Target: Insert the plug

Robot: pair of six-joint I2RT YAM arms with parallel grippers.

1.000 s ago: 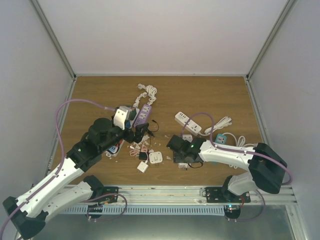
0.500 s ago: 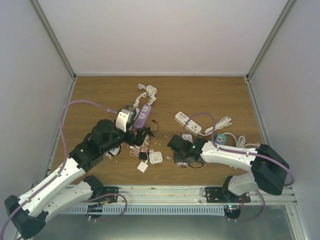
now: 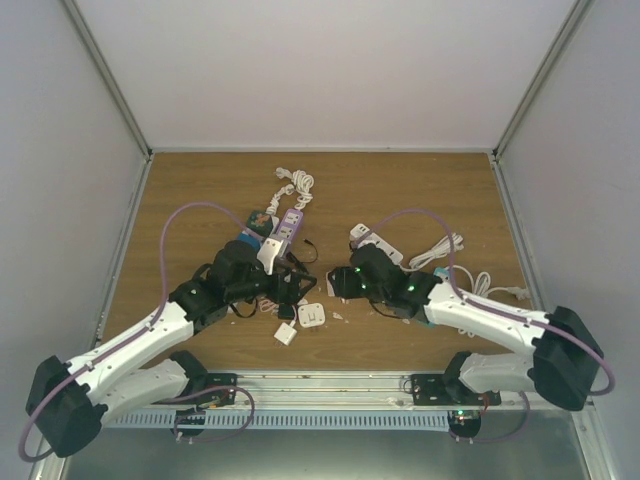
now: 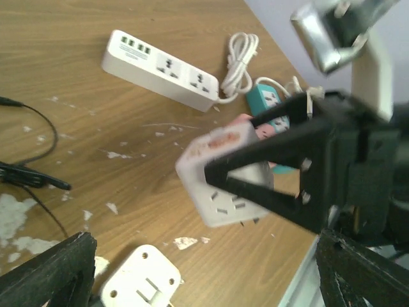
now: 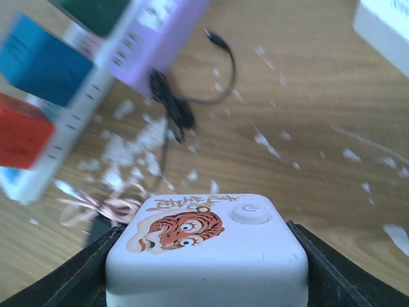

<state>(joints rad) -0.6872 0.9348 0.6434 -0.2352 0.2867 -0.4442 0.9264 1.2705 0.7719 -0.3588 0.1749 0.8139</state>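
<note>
- The right gripper (image 3: 343, 283) is clamped on a white tiger-print cube socket (image 5: 204, 236), which it holds above the middle of the bench, toward the near edge.
- The left gripper (image 3: 288, 280) is spread wide and empty, facing the cube.
- The cube looks light, rigid and smooth. Its flat opposite sides suit gripping and leave the socket face free.
- A loose white plug (image 4: 140, 284) lies beneath, by the near edge.

Fig. My left gripper (image 3: 288, 283) and my right gripper (image 3: 343, 283), clamped on a cube socket (image 4: 220, 185), leave a narrow gap. A white adapter (image 3: 312, 315) lies just below it. A purple strip (image 3: 285, 228) and black cable (image 5: 179, 109) crowd the space behind. The table (image 3: 420, 180) is bare wood along the far wall.
</note>
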